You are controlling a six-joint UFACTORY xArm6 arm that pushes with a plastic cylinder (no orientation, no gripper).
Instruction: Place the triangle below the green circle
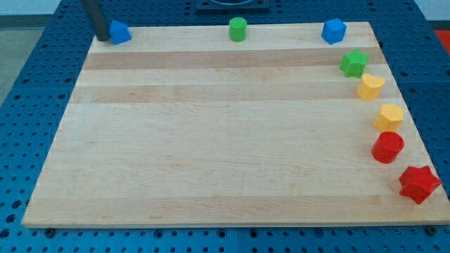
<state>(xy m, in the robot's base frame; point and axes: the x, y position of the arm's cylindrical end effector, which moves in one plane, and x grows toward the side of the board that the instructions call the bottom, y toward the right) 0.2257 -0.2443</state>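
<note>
My tip [103, 37] stands at the top left corner of the wooden surface [211, 140], touching the left side of the blue triangle [120, 32]. There is no gripper here — only the rod, so nothing can be held; the tip only leans on the block.

The green circle [238, 29] sits at the middle of the top edge, well apart from the triangle, to the view's right of it. The place under it is free. So, as I judge it, the task is only at its beginning: contact is made, but the triangle must travel to the right and also down, toward the view's bottom, to end below the circle.

The other blocks — a blue cube [334, 31], a green star [354, 63], a yellow heart [370, 86], a yellow hexagon [389, 117], a red cylinder [387, 147] and a red star [420, 183] — lie along the right edge, away from this path.
</note>
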